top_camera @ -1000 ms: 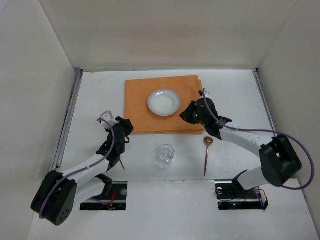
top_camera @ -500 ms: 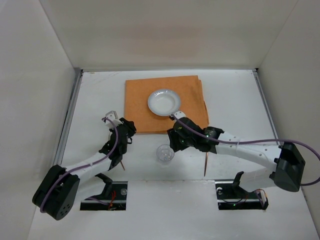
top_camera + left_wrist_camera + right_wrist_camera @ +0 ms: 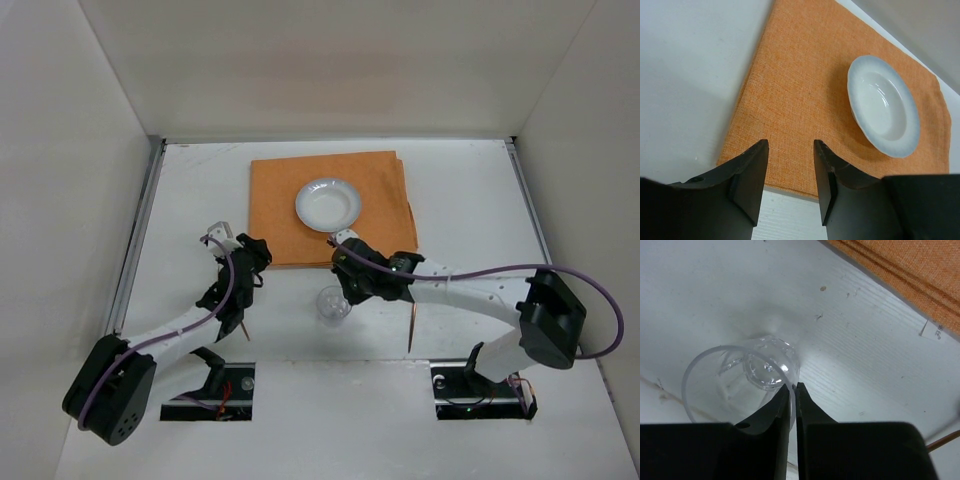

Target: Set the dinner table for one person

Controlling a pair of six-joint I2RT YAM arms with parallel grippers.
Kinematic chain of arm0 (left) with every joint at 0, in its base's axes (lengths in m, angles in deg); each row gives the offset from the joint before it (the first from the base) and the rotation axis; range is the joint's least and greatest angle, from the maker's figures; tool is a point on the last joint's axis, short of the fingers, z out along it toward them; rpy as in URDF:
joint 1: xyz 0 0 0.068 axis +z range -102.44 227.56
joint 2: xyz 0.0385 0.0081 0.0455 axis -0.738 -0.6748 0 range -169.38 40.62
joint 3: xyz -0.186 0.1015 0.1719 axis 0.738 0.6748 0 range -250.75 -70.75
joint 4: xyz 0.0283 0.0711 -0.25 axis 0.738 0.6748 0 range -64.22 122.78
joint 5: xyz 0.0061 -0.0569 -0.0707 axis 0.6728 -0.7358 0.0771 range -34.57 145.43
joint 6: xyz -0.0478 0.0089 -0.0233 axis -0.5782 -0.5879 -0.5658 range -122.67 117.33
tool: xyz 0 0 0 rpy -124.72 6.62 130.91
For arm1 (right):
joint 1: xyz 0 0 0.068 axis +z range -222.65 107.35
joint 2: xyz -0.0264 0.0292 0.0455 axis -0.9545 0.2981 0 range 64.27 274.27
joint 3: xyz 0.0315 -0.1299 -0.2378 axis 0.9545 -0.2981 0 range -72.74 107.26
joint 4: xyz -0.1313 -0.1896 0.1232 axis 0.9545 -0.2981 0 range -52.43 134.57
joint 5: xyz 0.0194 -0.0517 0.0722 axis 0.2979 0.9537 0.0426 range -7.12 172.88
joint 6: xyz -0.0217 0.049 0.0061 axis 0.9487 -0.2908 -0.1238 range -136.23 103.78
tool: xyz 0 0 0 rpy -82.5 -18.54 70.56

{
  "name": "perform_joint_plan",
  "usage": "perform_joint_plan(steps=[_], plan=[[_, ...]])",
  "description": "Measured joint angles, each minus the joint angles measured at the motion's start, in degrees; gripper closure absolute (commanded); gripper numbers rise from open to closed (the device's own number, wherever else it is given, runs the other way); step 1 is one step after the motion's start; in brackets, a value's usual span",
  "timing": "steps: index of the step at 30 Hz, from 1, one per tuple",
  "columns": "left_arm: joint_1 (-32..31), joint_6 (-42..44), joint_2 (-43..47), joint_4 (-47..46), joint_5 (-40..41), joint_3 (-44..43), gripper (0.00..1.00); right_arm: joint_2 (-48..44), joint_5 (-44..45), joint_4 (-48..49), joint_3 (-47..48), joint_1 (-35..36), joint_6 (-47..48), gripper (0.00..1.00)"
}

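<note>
A clear drinking glass (image 3: 331,306) (image 3: 740,380) stands on the white dinner table (image 3: 470,190), in front of the orange mat (image 3: 290,195) (image 3: 800,90). My right gripper (image 3: 344,292) (image 3: 793,386) is shut on the glass's rim, one finger inside and one outside. A white plate (image 3: 328,204) (image 3: 883,107) sits on the mat. My left gripper (image 3: 252,254) (image 3: 790,142) hangs open and holds nothing, over the mat's near left corner. A copper spoon (image 3: 411,325) lies to the right of the glass, its bowl hidden under the right arm.
A thin copper utensil (image 3: 243,326) pokes out from under the left arm. Metal rails (image 3: 135,240) run along the table's left and right edges, with white walls beyond. The spoon's handle (image 3: 942,440) shows at the right wrist view's lower right.
My right arm swung from the mat's right edge down to the glass, opened wide and shut on its rim. The left gripper stayed near the mat's corner, its jaws shifting slightly.
</note>
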Motion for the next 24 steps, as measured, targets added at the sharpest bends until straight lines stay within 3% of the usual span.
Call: perform_joint_plan(steps=[6, 12, 18, 24], plan=[[0.00, 0.00, 0.17, 0.02, 0.39, 0.00, 0.60, -3.72, -0.07, -0.68, 2.21, -1.62, 0.35, 0.92], [-0.46, -0.02, -0.02, 0.04, 0.81, 0.00, 0.58, -8.59, -0.09, 4.92, 9.75, -17.27, 0.57, 0.93], [-0.50, 0.04, -0.22, 0.11, 1.14, 0.00, 0.51, 5.44, 1.49, 9.73, 26.38, -32.76, 1.25, 0.93], [-0.39, 0.04, 0.24, 0.20, 1.64, 0.00, 0.46, 23.45, 2.60, 7.17, 42.71, -39.08, 2.78, 0.93]])
